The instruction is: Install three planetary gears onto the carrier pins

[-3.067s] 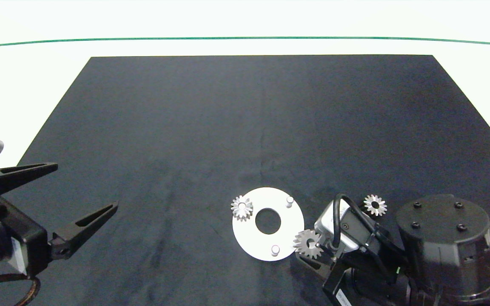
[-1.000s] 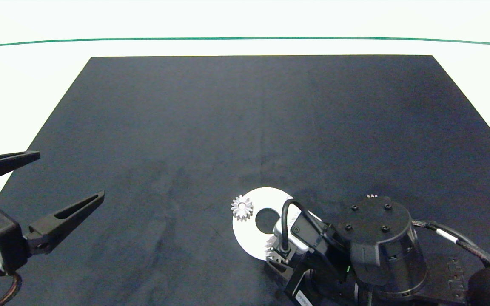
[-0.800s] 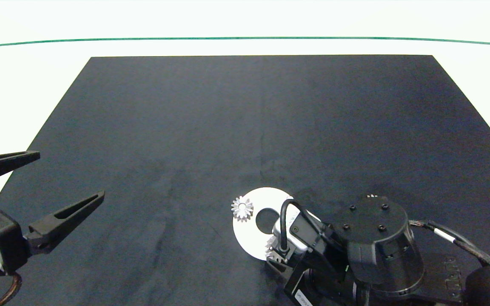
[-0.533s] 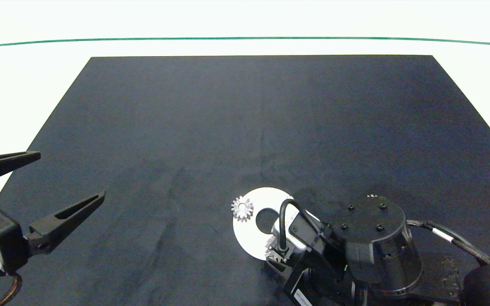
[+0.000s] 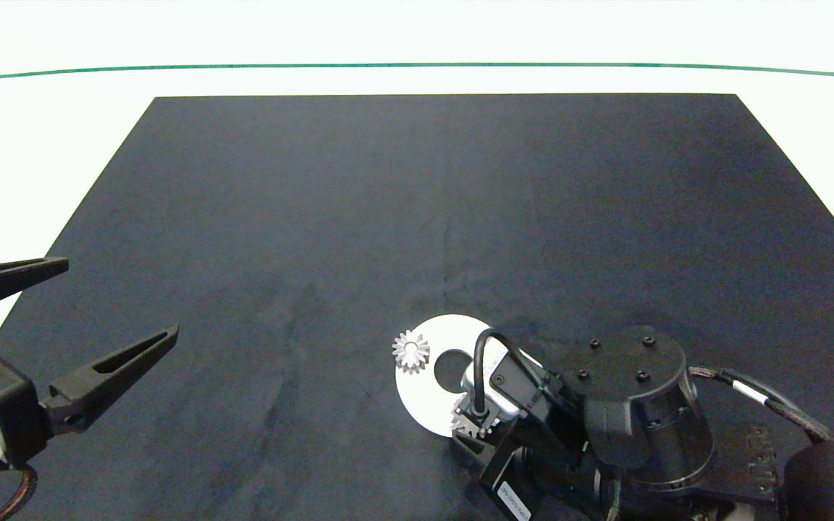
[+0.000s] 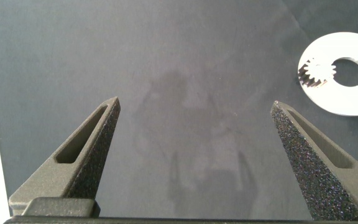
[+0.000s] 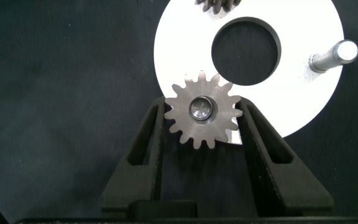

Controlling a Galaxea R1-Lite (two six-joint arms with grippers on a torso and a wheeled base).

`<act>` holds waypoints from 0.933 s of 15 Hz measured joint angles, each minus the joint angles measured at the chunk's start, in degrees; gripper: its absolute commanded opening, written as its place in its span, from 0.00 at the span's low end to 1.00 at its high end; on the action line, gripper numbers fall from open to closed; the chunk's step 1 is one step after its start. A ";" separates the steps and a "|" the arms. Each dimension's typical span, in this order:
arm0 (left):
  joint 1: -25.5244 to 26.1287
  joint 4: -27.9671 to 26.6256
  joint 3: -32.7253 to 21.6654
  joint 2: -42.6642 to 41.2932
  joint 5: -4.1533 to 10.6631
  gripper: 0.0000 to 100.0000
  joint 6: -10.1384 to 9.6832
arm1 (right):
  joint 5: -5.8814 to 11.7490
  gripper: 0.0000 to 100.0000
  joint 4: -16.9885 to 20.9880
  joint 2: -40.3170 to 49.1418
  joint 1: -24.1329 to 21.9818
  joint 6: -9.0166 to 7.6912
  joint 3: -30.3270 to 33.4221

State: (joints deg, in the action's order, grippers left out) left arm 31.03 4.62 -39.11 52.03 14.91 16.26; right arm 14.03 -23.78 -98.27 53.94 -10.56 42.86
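The white carrier disc (image 5: 424, 394) lies on the black mat, near the front. One silver planetary gear (image 5: 411, 351) sits on its left pin. My right gripper (image 5: 469, 427) is shut on a second gear (image 7: 204, 111) at the disc's near edge. A pale pin end shows in that gear's bore. In the right wrist view a bare carrier pin (image 7: 335, 55) stands on the disc (image 7: 179, 37), with the seated gear (image 7: 219, 5) at the far rim. My left gripper (image 5: 120, 298) hangs open at the mat's left side, far from the disc (image 6: 344, 99).
The black mat (image 5: 417, 202) covers most of the white table (image 5: 40, 130). A green line (image 5: 243, 66) runs along the back. The right arm's bulky wrist (image 5: 634, 412) covers the disc's right part and the mat beside it.
The right gripper has carried its gear from beside the disc leftwards onto the disc's near edge and has sunk a little. The left arm drew back to the left, then stayed still.
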 measured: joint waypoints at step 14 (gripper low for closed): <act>0.00 0.00 -0.33 -0.02 0.00 1.00 -0.01 | 0.99 1.00 0.41 3.10 -1.72 -0.11 -0.85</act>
State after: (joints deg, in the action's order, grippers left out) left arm 31.03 4.62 -39.44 52.01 14.91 16.25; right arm 15.02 -23.37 -95.17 52.22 -10.67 42.01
